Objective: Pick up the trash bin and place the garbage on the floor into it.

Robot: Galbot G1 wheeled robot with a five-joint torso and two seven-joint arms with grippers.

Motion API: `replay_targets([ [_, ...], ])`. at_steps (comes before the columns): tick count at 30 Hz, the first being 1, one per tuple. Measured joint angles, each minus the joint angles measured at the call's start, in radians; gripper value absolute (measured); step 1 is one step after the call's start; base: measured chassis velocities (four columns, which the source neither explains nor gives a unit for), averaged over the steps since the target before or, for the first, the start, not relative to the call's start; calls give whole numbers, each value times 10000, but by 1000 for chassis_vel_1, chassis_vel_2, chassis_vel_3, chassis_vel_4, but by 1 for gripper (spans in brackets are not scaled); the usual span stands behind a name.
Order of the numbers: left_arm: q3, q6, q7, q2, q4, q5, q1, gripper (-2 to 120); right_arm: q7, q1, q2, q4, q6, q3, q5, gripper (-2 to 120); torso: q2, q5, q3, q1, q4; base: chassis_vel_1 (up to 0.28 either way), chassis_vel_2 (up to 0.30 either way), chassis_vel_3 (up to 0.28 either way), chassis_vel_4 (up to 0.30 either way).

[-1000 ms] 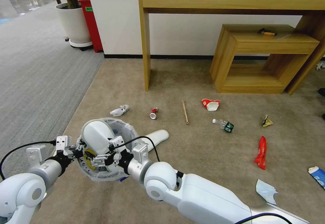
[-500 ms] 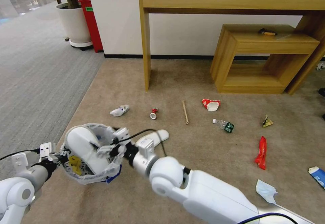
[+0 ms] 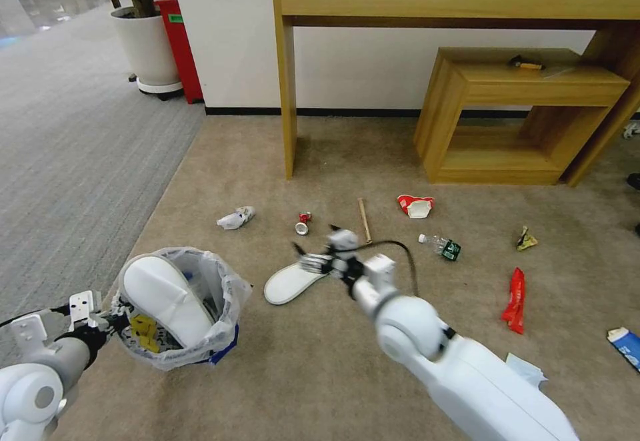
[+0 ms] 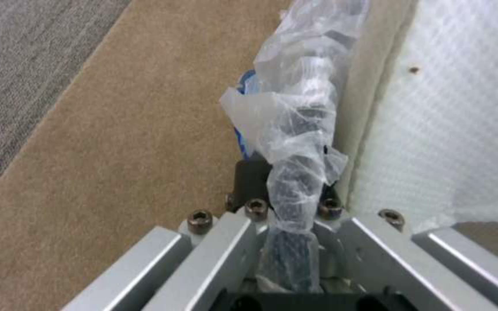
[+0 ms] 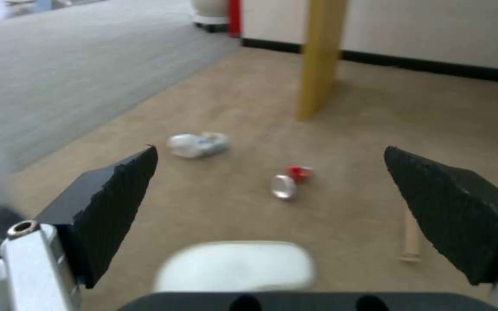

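The trash bin [image 3: 200, 344], lined with a crinkly white bag, sits low at the near left. My left gripper [image 3: 110, 317] is shut on its rim [image 4: 295, 172]. One white slipper sole [image 3: 160, 297] stands inside the bin. My right gripper [image 3: 317, 262] hangs open just above the far end of the other slipper sole [image 3: 287, 284], nothing between its fingers [image 5: 116, 198]. That sole [image 5: 234, 265] lies just beneath the open jaws in the right wrist view. Beyond lie a crumpled wrapper [image 3: 235, 217], crushed can [image 3: 303, 222], stick [image 3: 364, 219], paper cup [image 3: 415, 205] and bottle [image 3: 441, 246].
More litter lies to the right: a yellow wrapper [image 3: 526, 239], red wrapper [image 3: 514, 299], blue-white pack [image 3: 627, 344] and pale mask [image 3: 523, 369]. A wooden desk leg [image 3: 288, 94] and low shelf [image 3: 520, 114] stand behind. A planter [image 3: 147, 47] and red box [image 3: 179, 47] are far left.
My right gripper moved away from the bin and swung right and forward toward the second sole. The bin shifted left with the left arm.
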Motion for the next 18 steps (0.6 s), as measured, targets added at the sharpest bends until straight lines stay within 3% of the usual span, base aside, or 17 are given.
replay_targets([
  [8,120,1,216,-54,-369,243,213,0,-369,-1329,86,-124,465,1470,-550,100,0,2,0,0,0,0,0,0,0],
  [18,125,1,256,-26,-697,291,384,0,-404,-1642,510,-403,573,1759,-837,100,0,2,1,-1,-1,-25,41,29,-36],
])
